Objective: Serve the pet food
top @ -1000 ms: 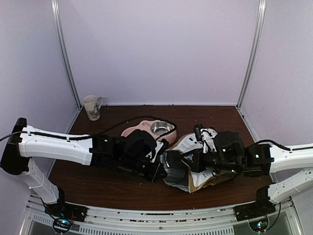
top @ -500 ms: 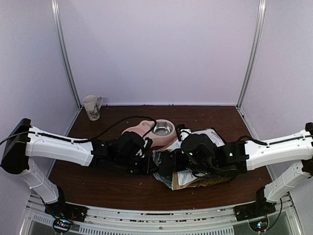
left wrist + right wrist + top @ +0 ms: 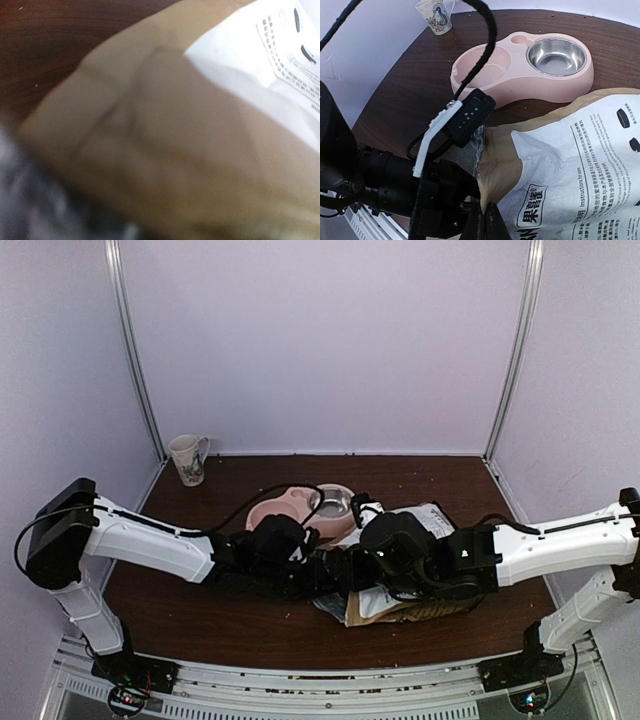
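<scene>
Evidently pinched shut on paper bag (image 3: 560,170) edge: right gripper (image 3: 485,220). Left gripper (image 3: 318,575) just opposite, against same bag, grip impossible to tell. Pet food hidden from view. Pink bowl (image 3: 520,85) ahead, beyond bag.

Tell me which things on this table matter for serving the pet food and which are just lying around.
For the job:
- paper bag, lying on its side
- pink double bowl, beside the bag

Just lying about:
- mug, at the far left corner

Pale lilac walls (image 3: 320,340) with metal corner posts (image 3: 138,360) enclose a dark wooden table (image 3: 230,625).
</scene>
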{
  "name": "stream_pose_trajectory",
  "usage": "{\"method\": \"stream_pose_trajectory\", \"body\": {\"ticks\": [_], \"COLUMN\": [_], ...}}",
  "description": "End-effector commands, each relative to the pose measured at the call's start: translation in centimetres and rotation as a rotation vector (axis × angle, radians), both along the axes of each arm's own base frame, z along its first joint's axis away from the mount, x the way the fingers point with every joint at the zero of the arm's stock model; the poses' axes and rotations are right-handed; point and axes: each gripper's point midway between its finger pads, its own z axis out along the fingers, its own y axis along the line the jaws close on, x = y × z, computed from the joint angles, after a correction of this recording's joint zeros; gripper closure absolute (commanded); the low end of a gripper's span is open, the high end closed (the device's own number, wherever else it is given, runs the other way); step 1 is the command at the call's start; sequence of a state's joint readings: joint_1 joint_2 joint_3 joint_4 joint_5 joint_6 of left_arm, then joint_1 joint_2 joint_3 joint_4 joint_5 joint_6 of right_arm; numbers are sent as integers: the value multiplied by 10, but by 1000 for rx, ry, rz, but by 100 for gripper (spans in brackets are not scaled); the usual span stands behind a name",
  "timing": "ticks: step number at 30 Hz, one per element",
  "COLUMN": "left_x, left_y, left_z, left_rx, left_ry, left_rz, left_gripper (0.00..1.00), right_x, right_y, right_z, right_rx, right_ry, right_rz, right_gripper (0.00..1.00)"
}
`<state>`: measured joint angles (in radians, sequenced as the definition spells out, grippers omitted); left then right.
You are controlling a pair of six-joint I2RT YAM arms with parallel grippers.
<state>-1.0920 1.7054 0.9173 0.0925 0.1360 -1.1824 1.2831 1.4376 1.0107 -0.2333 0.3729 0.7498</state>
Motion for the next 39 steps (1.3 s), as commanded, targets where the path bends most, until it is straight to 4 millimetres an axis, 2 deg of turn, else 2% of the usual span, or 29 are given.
{"method": "stream_pose_trajectory", "body": {"ticks": [1, 7, 10, 15, 18, 24, 29, 33, 39], "left_x": [13, 28, 32, 33, 29, 21, 18, 13, 11], "left_y": [-15, -49, -53, -43, -53, -96, -117, -118, -93], "left_z": [-13, 1, 8, -11, -14, 16, 43, 62, 74], "left_rx": [8, -40, -47, 3, -16, -177, -295, -377, -432], "left_ry": [-21, -90, -117, -62, -36, -94, -161, -179, -126], "left_rz": [-13, -66, -68, -32, -71, -225, -328, -367, -330], "left_gripper": [100, 100, 100, 100, 100, 100, 100, 100, 100], "right_x": [-7, -13, -13, -10, -9, -9, -10, -9, -8], "right_y": [13, 20, 18, 9, 5, 0, -4, -17, -35], "right_z": [38, 45, 49, 61, 67, 76, 83, 91, 104], "right_rx": [110, 153, 165, 181, 195, 237, 278, 299, 366], "right_ry": [-17, 12, 15, -7, -18, -16, -6, -11, 6], "right_rz": [53, 87, 79, 50, 36, 15, 6, -20, -53], "right_gripper": [100, 100, 100, 100, 100, 100, 100, 100, 100]}}
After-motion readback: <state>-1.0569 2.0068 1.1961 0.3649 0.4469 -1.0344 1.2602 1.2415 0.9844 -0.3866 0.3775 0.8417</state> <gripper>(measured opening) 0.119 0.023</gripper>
